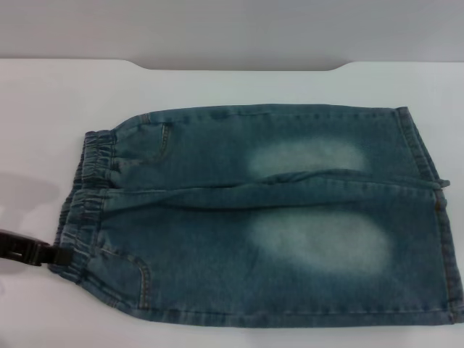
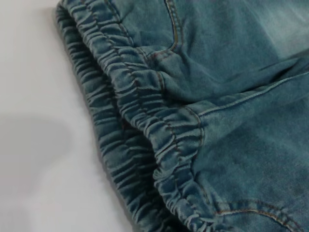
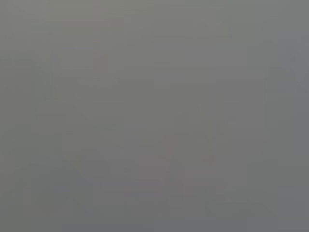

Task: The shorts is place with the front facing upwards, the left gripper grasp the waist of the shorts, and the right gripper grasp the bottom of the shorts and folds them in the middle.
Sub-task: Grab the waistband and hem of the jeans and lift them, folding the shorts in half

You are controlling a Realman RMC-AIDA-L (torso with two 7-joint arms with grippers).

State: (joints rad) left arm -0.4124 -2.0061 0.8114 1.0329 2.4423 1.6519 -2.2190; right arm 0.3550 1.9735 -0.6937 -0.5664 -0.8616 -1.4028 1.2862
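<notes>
While the shorts point(image 1: 268, 217) lie flat and spread across the white table point(image 1: 65, 94), front side up, no fold has begun. Waist point(image 1: 90, 199) lies toward the robot's left, gathered and puckered. The bottom of the shorts point(image 1: 435, 210) lies toward the right, its stitched hems reaching the edge of the head view. Two pale faded patches sit mid-leg; a pocket shows near the waist on the near leg.

Left gripper point(image 1: 61, 256) sits low at the near end of the waist, its black tip touching the elastic band. Only a short dark part of it shows, so I cannot tell whether the jaws are apart or closed on cloth. The left wrist view looks closely down on the waist point(image 2: 145, 121), ruffles filling the frame, with bare table beside them; no fingers show there.

Right gripper: not seen in the head view. The right wrist view gives only a blank grey field, so its position and jaw state are unknown.

Judgement: the step in hand is the left-side work at the waist, grasp not confirmed. Next needs a firm pinch on the elastic made sure of, then the right gripper brought to the hems before any lift. Both layers should be caught, or the fold will drag unevenly.
</notes>
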